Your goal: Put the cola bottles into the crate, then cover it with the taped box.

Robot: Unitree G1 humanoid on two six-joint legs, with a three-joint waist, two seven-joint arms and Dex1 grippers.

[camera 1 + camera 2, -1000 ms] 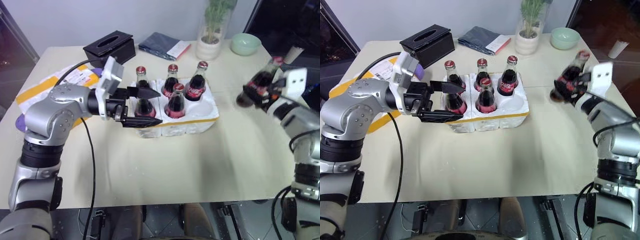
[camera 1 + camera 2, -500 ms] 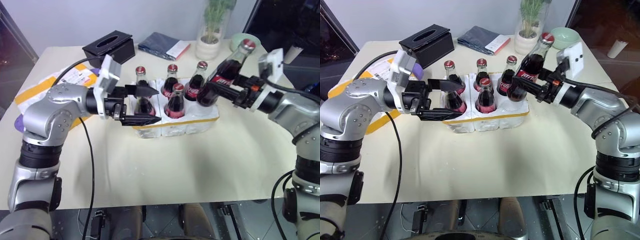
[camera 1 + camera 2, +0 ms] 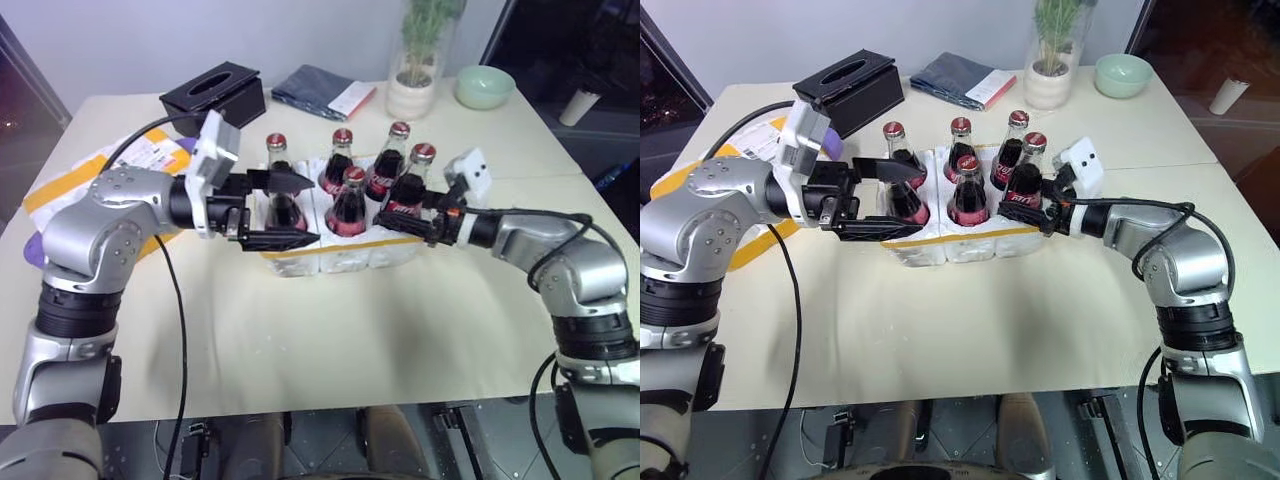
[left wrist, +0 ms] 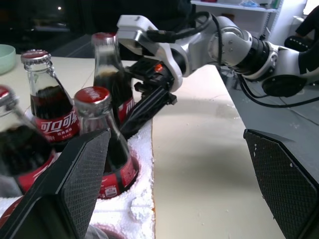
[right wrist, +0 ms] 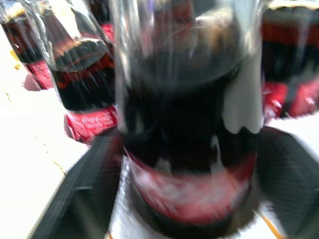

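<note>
Between the fingers of the right gripper (image 3: 1042, 215), at the near right corner of the crate (image 3: 970, 238), is 1 of the cola bottles (image 3: 1023, 183), tilted and not yet down in its well. Those fingers flank its lower body, 1 on each side; in the right wrist view they look spread, though contact with the glass cannot be told. Just left of that gripper, in the same near row, stand 2 more bottles, the middle one (image 3: 966, 195) and the left one (image 3: 905, 200). Above that left bottle the left gripper (image 3: 295, 210) reaches in level from the crate's left end, its 2 black fingers spread wide, one on the near side and one on the far side, neither clearly pressing the glass. Beyond both grippers, the back row holds 3 bottles, so 5 of the 6 wells are filled. Left of the left gripper, behind its arm, lies the taped box (image 3: 85, 175), flat on the table (image 3: 970, 330), well apart from the crate. Farther back sit a black tissue box (image 3: 849, 90), a folded cloth (image 3: 965, 80), a potted plant (image 3: 1052, 60) and a green bowl (image 3: 1123, 75).
</note>
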